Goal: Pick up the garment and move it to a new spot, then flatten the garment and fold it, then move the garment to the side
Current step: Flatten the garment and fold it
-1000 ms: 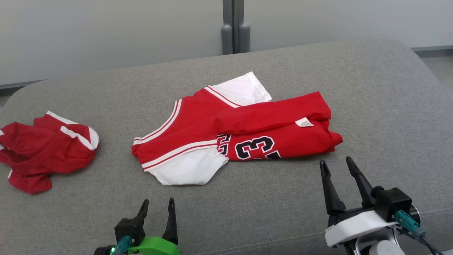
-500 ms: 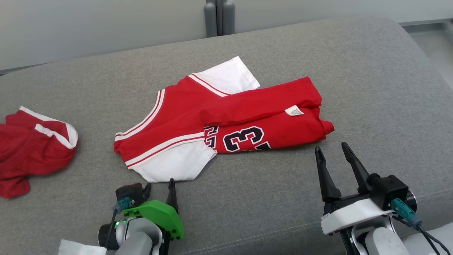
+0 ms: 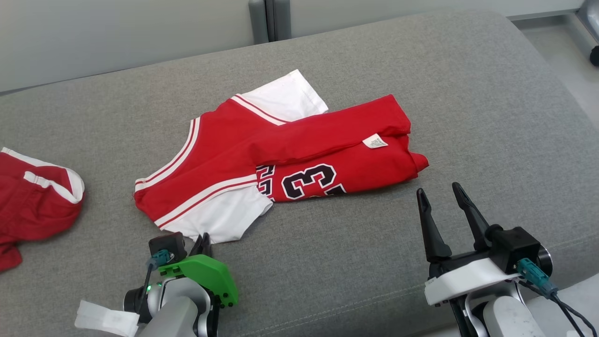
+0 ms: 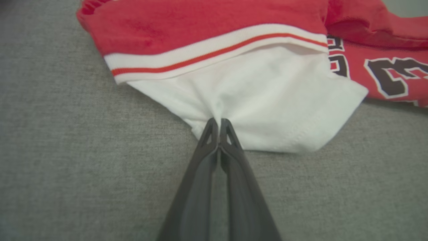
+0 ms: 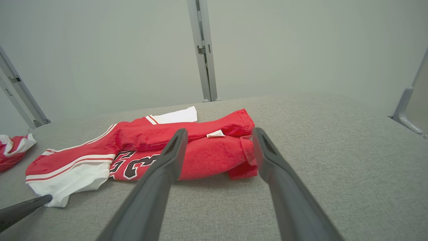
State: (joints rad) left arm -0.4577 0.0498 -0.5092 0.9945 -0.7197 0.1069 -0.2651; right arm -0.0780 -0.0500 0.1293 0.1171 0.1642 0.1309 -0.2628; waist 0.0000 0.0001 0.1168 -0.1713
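Left wrist view has my left gripper [image 4: 218, 119] with both dark fingers pressed together on the near edge of the garment [image 4: 260, 87], pinching a small pucker of white sleeve at their tips. Beyond that pinch the garment spreads away from my fingers: white sleeve first, then a white band with a red stripe, then the red body. Off to the right of my tips sit black digits outlined in white.

The garment lies loosely folded on the grey cushion [image 3: 327, 271]. A red flap is doubled over the top of the number, a small white label [image 3: 375, 141] sits on that flap, and a second white sleeve pokes out at the far side.

My right gripper [image 3: 438, 188] stands with fingers apart, holding nothing, its tips just short of the garment's red end with a strip of bare cushion between. Well off to the left of my left fingers a second red-and-white cloth [image 3: 37, 196] lies crumpled. Far beyond the garment a grey post [image 3: 269, 18] rises at the wall.
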